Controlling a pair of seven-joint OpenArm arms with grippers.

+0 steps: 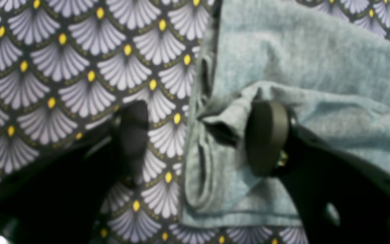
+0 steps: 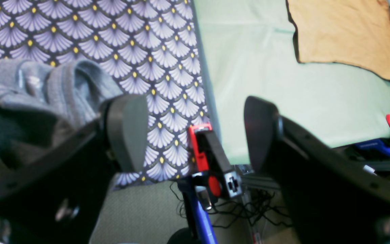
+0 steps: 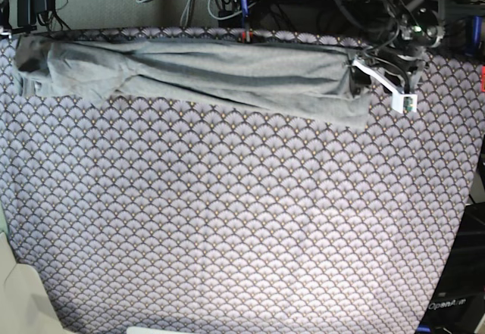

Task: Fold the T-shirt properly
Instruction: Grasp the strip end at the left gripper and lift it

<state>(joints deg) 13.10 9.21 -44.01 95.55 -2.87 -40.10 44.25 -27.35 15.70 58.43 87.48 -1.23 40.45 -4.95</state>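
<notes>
We note the light grey heathered knit T-shirt (image 3: pixel 204 73) lying as a long bunched band along the far edge of the surface w/ purple scallop-patterned cloth (image 3: pixel 242 220). Left gripper (image 1: pixel 198 139) spread wide, straddling the shirt's hem corner, one pad (image 1: pixel 266 135) touching fabric. Right gripper (image 2: pixel 195 132) spread, nothing between, beside the shirt's other end.

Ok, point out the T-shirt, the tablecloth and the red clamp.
T-shirt (image 3: pixel 227 73): base view, middle of the long folded band.
Tablecloth (image 3: pixel 242 220): base view, bare patterned middle.
Red clamp (image 2: pixel 200 149): right wrist view, its red jaw at the table edge.
</notes>
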